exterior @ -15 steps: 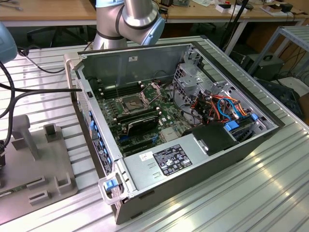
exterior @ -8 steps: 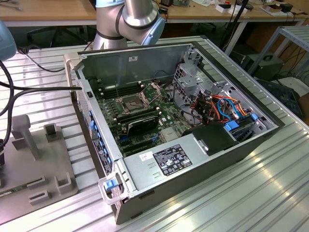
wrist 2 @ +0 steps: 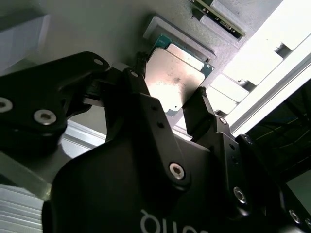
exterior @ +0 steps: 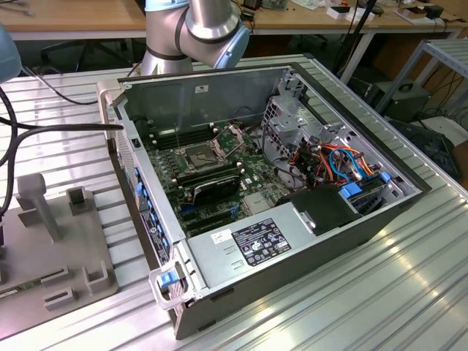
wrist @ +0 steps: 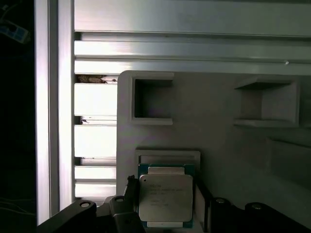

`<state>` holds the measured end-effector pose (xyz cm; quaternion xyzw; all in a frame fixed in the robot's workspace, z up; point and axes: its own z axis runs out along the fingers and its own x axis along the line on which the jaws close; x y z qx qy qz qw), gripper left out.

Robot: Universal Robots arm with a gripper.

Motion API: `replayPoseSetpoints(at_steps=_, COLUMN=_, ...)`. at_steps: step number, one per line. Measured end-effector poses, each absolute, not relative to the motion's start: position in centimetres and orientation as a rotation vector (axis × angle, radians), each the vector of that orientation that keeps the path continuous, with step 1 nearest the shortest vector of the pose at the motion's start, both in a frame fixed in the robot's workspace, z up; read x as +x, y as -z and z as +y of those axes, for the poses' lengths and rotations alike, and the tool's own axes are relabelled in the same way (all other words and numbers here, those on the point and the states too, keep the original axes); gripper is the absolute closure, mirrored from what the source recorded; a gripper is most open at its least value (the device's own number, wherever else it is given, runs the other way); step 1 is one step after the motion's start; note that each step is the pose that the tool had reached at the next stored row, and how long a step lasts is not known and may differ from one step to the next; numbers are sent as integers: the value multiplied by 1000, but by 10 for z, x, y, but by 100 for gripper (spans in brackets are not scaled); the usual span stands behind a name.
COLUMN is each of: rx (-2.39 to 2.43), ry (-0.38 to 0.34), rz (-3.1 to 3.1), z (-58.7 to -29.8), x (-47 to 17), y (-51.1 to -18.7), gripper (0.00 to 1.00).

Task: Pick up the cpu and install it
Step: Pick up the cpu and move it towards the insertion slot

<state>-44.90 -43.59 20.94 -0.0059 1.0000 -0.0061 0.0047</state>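
The cpu point(wrist: 165, 196) is just above its little nest on the grey tray point(wrist: 218, 121). My gripper point(wrist 2: 171, 85) is over it, and my fingers point(wrist 2: 198, 110) pinch its two sides. I think it is lifted a little. The socket point(exterior: 199, 155) in the computer looks bare, so all the putting in is left

Raised rim point(wrist: 167, 155) just beside the cpu point(wrist: 165, 196); bare flat tray point(wrist: 214, 141) beyond, 2 walled pockets point(wrist: 153, 99) farther off.
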Motion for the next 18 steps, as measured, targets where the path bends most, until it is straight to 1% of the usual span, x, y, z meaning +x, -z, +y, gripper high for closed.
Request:
replayPoseSetpoints(at_steps=12, rx=-18, ry=19, rz=3132, z=-436, x=-449, y=-243, gripper=45)
replayPoseSetpoints(at_steps=18, rx=-18, ry=20, rz=3132, z=-436, x=-449, y=-271, gripper=45)
